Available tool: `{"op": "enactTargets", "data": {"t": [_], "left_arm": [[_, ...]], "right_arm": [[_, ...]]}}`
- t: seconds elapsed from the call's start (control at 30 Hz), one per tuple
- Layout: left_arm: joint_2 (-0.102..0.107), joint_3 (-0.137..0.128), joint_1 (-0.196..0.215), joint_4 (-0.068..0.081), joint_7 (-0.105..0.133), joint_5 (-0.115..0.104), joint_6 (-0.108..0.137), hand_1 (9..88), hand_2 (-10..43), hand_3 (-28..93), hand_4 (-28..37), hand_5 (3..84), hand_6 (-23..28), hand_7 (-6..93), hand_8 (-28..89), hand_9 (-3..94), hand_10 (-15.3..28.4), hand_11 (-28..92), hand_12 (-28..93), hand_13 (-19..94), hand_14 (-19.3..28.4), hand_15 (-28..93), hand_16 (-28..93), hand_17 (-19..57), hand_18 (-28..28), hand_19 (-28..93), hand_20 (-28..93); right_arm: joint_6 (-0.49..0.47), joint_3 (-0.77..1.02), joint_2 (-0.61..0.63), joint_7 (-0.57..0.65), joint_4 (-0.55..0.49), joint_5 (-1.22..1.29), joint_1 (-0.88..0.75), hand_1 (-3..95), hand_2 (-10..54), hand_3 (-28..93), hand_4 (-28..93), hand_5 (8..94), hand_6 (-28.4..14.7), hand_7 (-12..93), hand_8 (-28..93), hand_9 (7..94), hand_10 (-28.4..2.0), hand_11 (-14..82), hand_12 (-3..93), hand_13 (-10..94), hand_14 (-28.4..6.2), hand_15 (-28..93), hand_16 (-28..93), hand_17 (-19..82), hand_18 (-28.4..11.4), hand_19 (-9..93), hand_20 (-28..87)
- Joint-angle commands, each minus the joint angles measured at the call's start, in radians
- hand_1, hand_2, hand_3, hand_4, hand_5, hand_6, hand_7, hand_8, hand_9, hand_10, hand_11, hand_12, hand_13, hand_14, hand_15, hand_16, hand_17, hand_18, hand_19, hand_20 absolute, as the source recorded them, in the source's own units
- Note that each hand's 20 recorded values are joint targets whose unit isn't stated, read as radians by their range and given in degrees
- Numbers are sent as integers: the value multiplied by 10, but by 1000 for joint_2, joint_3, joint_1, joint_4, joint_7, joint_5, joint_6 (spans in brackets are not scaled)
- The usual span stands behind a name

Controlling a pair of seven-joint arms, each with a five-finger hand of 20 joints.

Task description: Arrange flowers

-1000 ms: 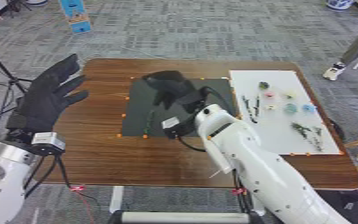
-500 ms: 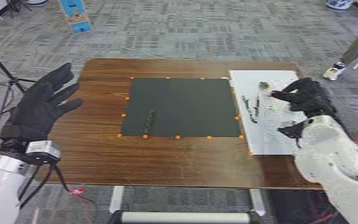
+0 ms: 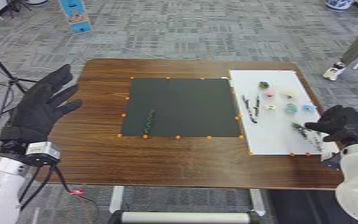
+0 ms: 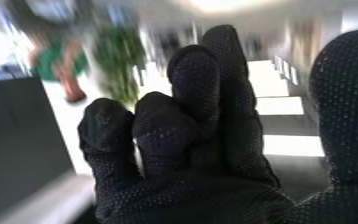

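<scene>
The brown wooden desk (image 3: 184, 165) carries a flat black square board (image 3: 189, 107) at its middle and, to the right, a long white board (image 3: 269, 142). The black-gloved left hand (image 3: 35, 107) is open at the left, well apart from the flowers. The black-gloved right hand (image 3: 344, 122) is only partly open, its grasp empty, over the white board's right edge; it is clearly the nearer one for the next pick. Two thin dark twigs (image 3: 256, 107) lie to its left and a little farther, long axes running near to far, so the fingers would probably need to close across them. One slim green stem (image 3: 149, 121) lies near to far on the black board's near left part. Leafy green sprigs (image 3: 301, 130) lie just left of the right hand; whether it touches any, I cannot tell. The small round blue flower head (image 3: 309, 108) lies farther and left of it.
</scene>
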Motion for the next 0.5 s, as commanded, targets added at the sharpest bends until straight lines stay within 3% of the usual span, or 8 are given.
{"op": "enactTargets", "data": {"t": [0.03, 0.27, 0.4, 0.5], "left_arm": [[-15, -11, 19, -14, 4, -3, 15, 273, -95, 598, -283, 209, 16, 152, -82, 158, 75, 112, 217, 140, 124, 82, 56, -122, 246, 387, 55], [-9, -21, 18, -13, 2, -5, 17, 273, -95, 600, -283, 211, 16, 151, -83, 159, 75, 113, 214, 142, 124, 82, 55, -121, 247, 387, 54], [-11, -18, 20, -13, 3, -5, 18, 270, -95, 602, -283, 211, 16, 150, -82, 160, 75, 113, 214, 142, 124, 82, 55, -121, 247, 388, 54], [-11, -18, 26, -15, 5, -6, 18, 269, -95, 603, -283, 211, 16, 150, -82, 160, 76, 113, 214, 142, 125, 83, 55, -121, 247, 389, 54]], "right_arm": [[-25, -43, -9, 38, 97, -43, -24, 309, -95, 681, -283, 657, -4, 259, -113, 688, -126, 567, 371, 644, -120, 823, 448, 372, -220, 932, 586], [-46, -96, -12, 39, 126, -47, 29, 286, -95, 743, -283, 658, -2, 271, -116, 687, -123, 566, 371, 643, -118, 825, 442, 371, -219, 932, 584], [-44, -140, -7, 31, 141, -39, 66, 326, -95, 779, -280, 677, 9, 308, -120, 699, -119, 560, 362, 646, -116, 824, 436, 371, -218, 932, 581], [-37, -153, -6, 22, 148, -43, 72, 422, -95, 749, -276, 685, 3, 357, 40, 726, -107, 520, 425, 653, -109, 823, 430, 376, -215, 932, 576]]}}
